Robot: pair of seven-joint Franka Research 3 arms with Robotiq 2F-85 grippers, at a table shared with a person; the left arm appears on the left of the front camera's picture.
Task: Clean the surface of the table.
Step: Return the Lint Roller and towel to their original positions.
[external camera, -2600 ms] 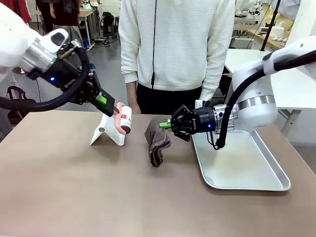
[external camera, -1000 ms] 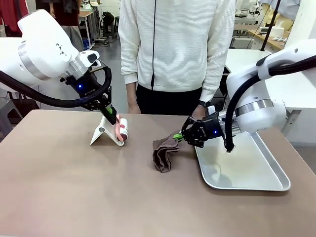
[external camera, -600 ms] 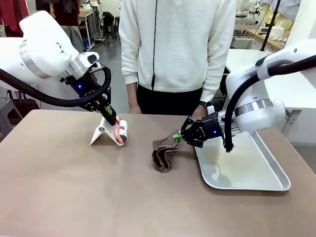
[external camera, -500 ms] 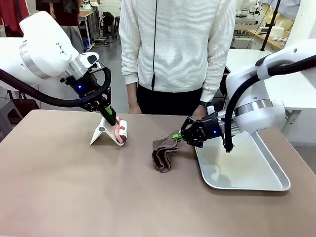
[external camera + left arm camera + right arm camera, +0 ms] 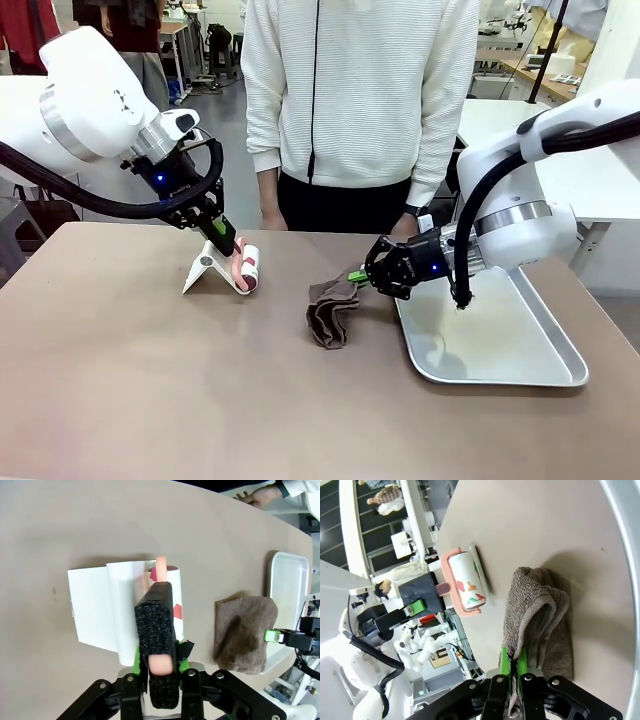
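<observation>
Lowered moments ago onto the table [image 5: 150, 400], just left of the silver tray [image 5: 560, 375]: brown cloth [image 5: 330, 312], still pinched in the right gripper [image 5: 358, 276]. Farther left of the tray, lint roller [image 5: 247, 270] settled on its white stand [image 5: 205, 268], handle clamped narrowly by the left gripper [image 5: 228, 250]. Probably ready for wiping.

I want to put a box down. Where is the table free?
The table is bare along the near edge, in front of the white stand, brown cloth and silver tray. The far middle, around both grippers, is crowded.
</observation>
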